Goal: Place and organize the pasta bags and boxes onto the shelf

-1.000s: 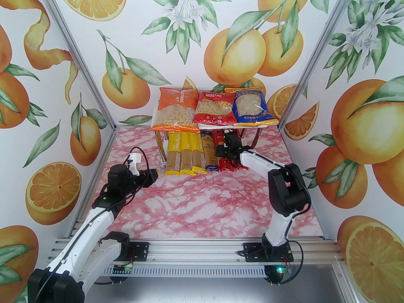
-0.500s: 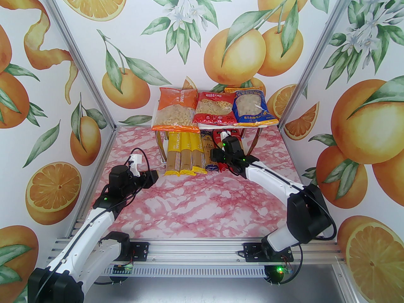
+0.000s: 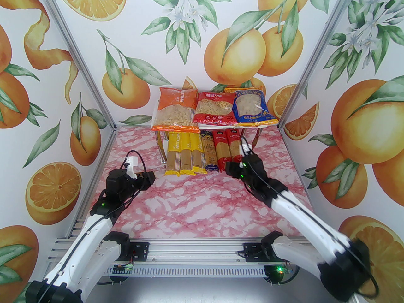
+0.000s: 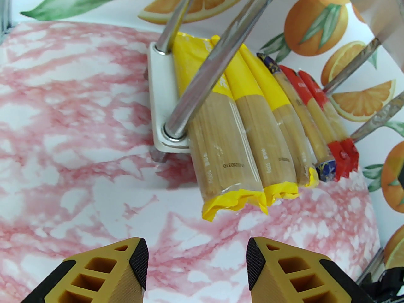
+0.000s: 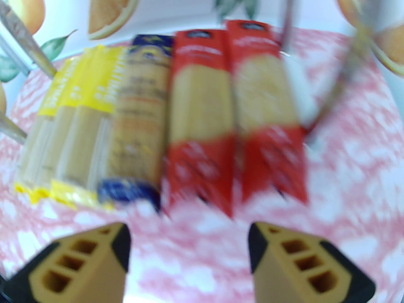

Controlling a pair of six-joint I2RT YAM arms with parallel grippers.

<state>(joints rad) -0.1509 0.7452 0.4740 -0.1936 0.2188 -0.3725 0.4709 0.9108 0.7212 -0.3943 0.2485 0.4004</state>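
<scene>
- Yellow, blue and red pasta boxes [image 3: 202,151] lie side by side on the shelf [image 4: 159,106], lower board.
- Three bags [image 3: 214,107] line the top board.
- Jaws apart, empty: left gripper [image 4: 196,257] and right gripper [image 5: 189,248], near the boxes.

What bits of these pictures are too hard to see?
- Right wrist view: motion blur smears the writing on the red packs.
- Top view: the bags cover the upper board of the shelf.
- Left wrist view: a chrome leg crosses the lettering on the yellow packs.
</scene>
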